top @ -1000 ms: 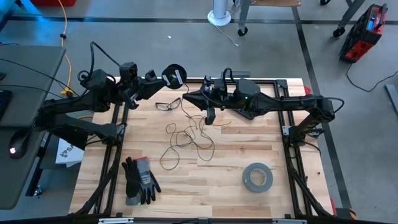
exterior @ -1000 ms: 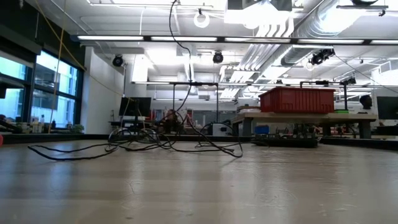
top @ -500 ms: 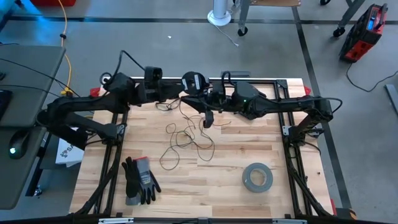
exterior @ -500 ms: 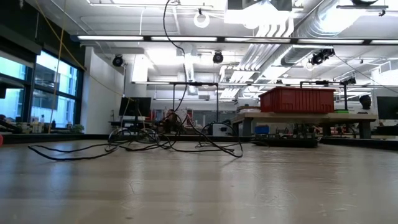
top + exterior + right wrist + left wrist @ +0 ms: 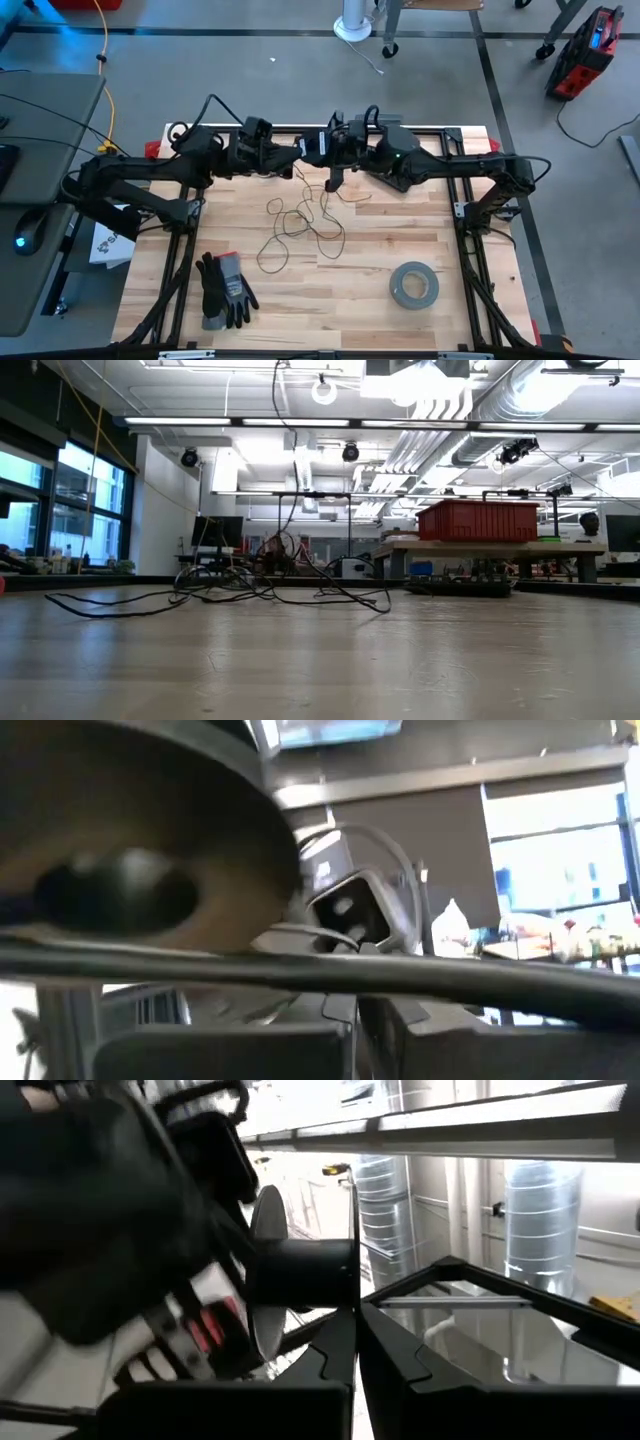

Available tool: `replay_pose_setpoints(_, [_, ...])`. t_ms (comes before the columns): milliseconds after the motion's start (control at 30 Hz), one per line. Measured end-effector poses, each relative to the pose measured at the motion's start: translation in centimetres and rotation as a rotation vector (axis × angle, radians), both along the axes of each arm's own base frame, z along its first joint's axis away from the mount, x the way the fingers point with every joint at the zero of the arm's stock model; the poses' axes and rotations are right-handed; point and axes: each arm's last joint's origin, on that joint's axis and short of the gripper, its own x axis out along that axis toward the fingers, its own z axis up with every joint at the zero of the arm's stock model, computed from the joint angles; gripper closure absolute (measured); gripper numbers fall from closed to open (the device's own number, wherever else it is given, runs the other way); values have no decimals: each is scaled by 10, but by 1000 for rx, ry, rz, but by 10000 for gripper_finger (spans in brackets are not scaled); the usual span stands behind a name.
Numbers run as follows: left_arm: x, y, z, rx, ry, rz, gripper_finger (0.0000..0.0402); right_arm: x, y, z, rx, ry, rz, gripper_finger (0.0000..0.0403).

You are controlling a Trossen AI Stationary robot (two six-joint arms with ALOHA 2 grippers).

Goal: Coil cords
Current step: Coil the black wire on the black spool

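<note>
Meeting over the far edge of the table (image 5: 400, 235), the left gripper (image 5: 296, 153) pinches the small black spool (image 5: 316, 146) hard against the right gripper (image 5: 333, 183), whose fingers are shut. Thin dark cord (image 5: 300, 220) lies in loose loops on the wood below, one strand rising toward the spool.

Thin dark cord (image 5: 300, 222) lies tangled mid-table; black spool (image 5: 312, 147) apparently raised above.

Both arms reach inward, left end effector (image 5: 296, 152) and right end effector (image 5: 330, 150) meeting mid-air.
</note>
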Motion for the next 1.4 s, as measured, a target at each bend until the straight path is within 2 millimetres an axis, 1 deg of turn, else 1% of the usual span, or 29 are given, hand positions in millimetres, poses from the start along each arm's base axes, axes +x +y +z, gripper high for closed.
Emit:
replay_pose_setpoints(133, [-3, -6, 1, -11, 11, -19, 401, -2, -6, 3, -9, -36, -4, 403])
replay_pose_setpoints(267, [-13, -7, 2, -3, 81, -20, 401, -3, -12, 3, -25, -34, -2, 403])
replay_pose_setpoints(467, [-39, -1, 2, 27, 215, 7, 401, -4, -21, 4, -42, -35, -32, 403])
replay_pose_setpoints(667, [-65, 2, 3, 25, 308, 17, 401, -4, -23, 2, -87, -14, -60, 403])
replay_pose_setpoints(833, [-79, -1, 1, 19, 364, -76, 401, -6, -29, 4, -106, -12, -139, 402])
replay_pose_setpoints(967, [-86, -2, -1, 20, 406, -105, 401, -3, -32, -2, -107, 52, -125, 403])
replay_pose_setpoints(1067, [-91, -4, -3, 31, 429, -163, 401, -3, -34, -6, -102, 89, -127, 399])
replay_pose_setpoints(1167, [-96, -6, -4, 12, 452, -246, 401, -3, -34, -11, -69, 177, -87, 376])
replay_pose_setpoints(1267, [-100, -7, -5, -10, 479, -313, 401, -5, -30, -21, -34, 322, -2, 333])
replay_pose_setpoints(1333, [-102, -8, -4, -19, 481, -327, 401, -6, -27, -30, -3, 426, 85, 298])
replay_pose_setpoints(1400, [-102, -8, -4, -31, 478, -329, 401, -6, -20, -41, 20, 523, 223, 266])
